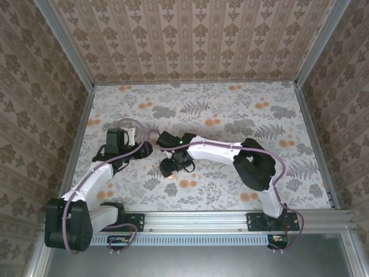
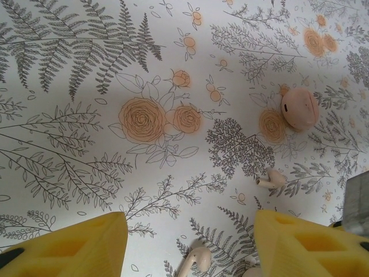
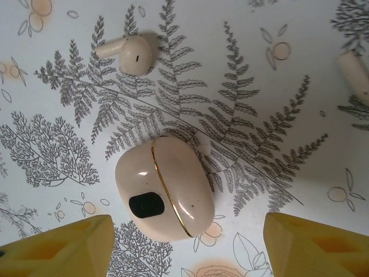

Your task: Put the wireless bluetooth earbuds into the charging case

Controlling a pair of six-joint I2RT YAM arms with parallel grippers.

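Note:
The charging case (image 3: pixel 164 187) is a pale pink rounded shell with a gold seam and a black oval, lying shut on the floral table. My right gripper (image 3: pixel 187 248) hovers over it, open, its yellow fingers (image 3: pixel 57 248) clear of the case on both sides. One earbud (image 3: pixel 130 53) lies beyond the case and another earbud (image 3: pixel 354 72) sits at the right edge. In the left wrist view my left gripper (image 2: pixel 187 248) is open above an earbud (image 2: pixel 199 259). A second earbud (image 2: pixel 272 179) and the case (image 2: pixel 300 108) lie further off.
Both grippers meet near the table's middle, the left gripper (image 1: pixel 141 149) beside the right gripper (image 1: pixel 173 167). Patterned walls with metal frame posts (image 1: pixel 78 63) enclose the floral tabletop (image 1: pixel 230 109). A grey part of the other arm (image 2: pixel 357 196) shows at the left wrist view's right edge.

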